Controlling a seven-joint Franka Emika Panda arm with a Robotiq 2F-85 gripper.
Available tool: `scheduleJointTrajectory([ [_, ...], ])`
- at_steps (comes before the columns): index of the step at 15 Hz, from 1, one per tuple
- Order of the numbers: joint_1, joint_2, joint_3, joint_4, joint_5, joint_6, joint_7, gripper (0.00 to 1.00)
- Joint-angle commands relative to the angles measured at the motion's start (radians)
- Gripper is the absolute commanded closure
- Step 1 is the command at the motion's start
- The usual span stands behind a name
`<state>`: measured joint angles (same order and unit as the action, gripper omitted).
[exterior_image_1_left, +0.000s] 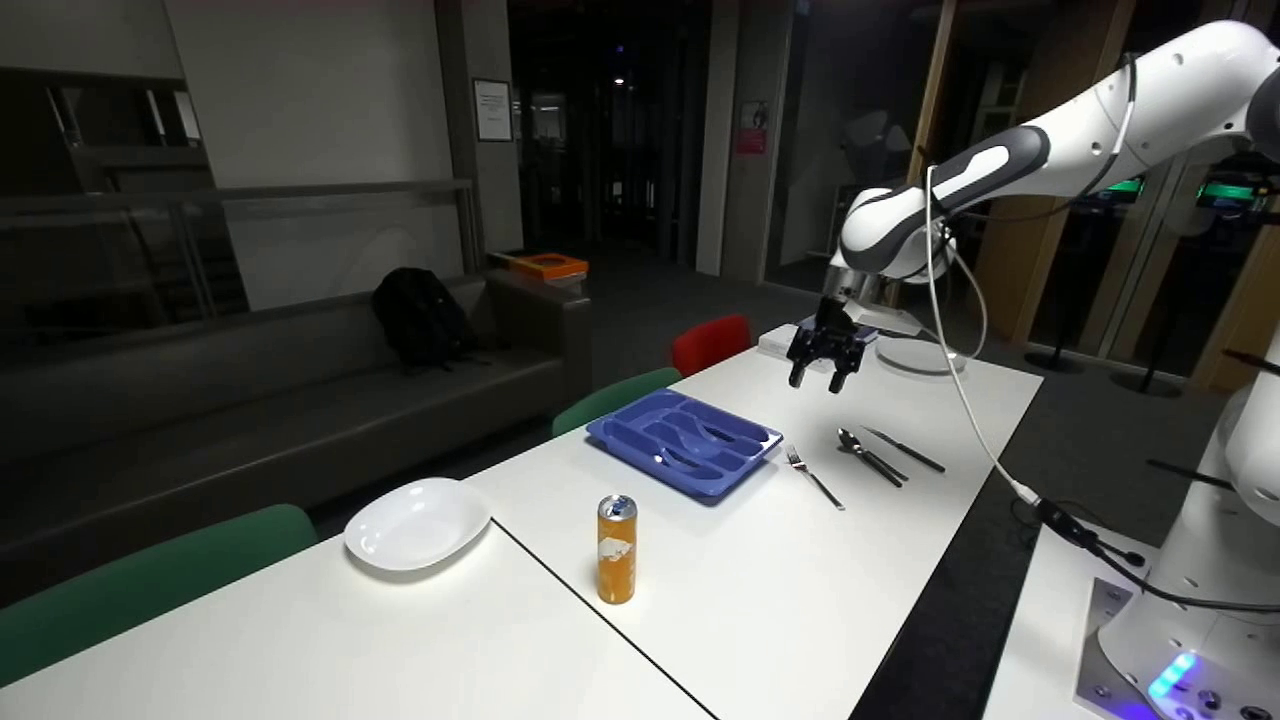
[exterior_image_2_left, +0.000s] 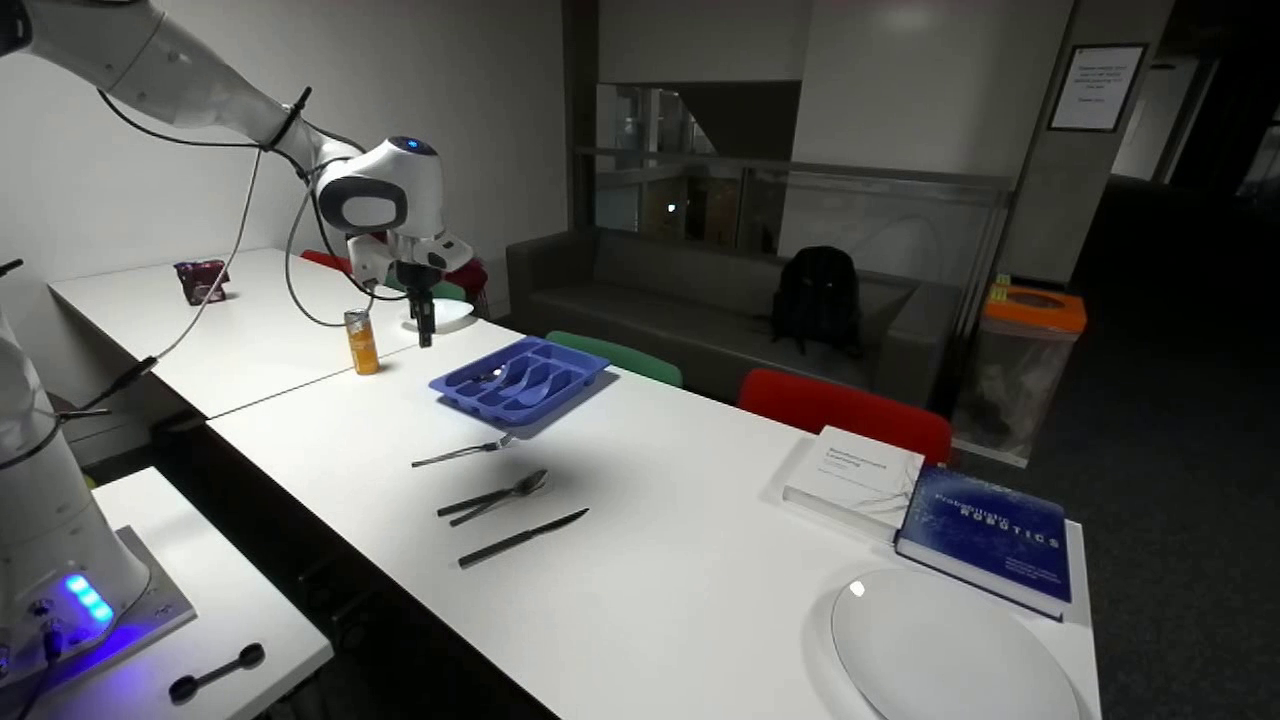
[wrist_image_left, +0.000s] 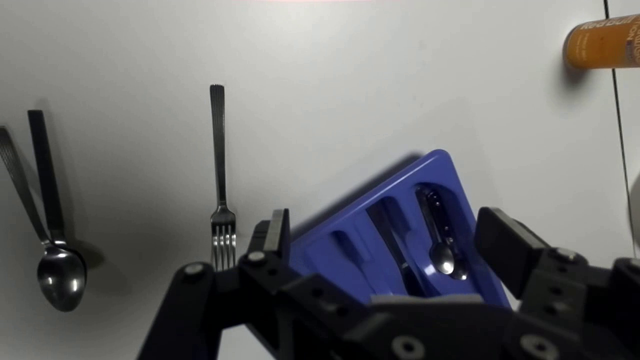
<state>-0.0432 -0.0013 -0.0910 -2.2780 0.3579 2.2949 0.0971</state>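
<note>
My gripper (wrist_image_left: 385, 227) is open and holds nothing, its two fingers (wrist_image_left: 505, 245) wide apart. Below it in the wrist view lies a blue cutlery tray (wrist_image_left: 440, 162), partly hidden by the gripper body. Inside the tray are small spoons (wrist_image_left: 442, 257) in one compartment and a dark-handled knife (wrist_image_left: 395, 240) in another. A fork (wrist_image_left: 218, 145) lies on the table beside the tray, its tines partly covered by a finger. Farther left rests a spoon (wrist_image_left: 61, 277) with a second dark handle crossing it. A knife (exterior_image_2_left: 525, 537) lies past them. Both exterior views show the gripper (exterior_image_1_left: 817, 380) raised above the table.
An orange can (exterior_image_1_left: 616, 570) stands upright by the table seam, near a white bowl (exterior_image_1_left: 418, 525). At the far end are a white plate (exterior_image_2_left: 950, 650), a white book (exterior_image_2_left: 855, 475) and a blue book (exterior_image_2_left: 985, 535). A dark red packet (exterior_image_2_left: 203, 282) sits at the opposite end.
</note>
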Motion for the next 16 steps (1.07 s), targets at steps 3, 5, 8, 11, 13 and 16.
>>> scheduleJointTrajectory([
  [3, -0.046, 0.027, -0.020, 0.000, 0.006, -0.037, -0.088, 0.00],
  [5, -0.044, 0.040, -0.013, -0.002, 0.004, -0.012, -0.060, 0.00],
  [8, -0.045, 0.040, -0.013, -0.002, 0.004, -0.014, -0.065, 0.00],
  [11, -0.045, 0.040, -0.013, -0.002, 0.004, -0.014, -0.065, 0.00],
  [13, -0.038, 0.050, -0.008, 0.009, -0.011, 0.011, -0.053, 0.00],
  [16, -0.043, 0.078, -0.009, 0.039, -0.016, 0.021, -0.062, 0.00],
])
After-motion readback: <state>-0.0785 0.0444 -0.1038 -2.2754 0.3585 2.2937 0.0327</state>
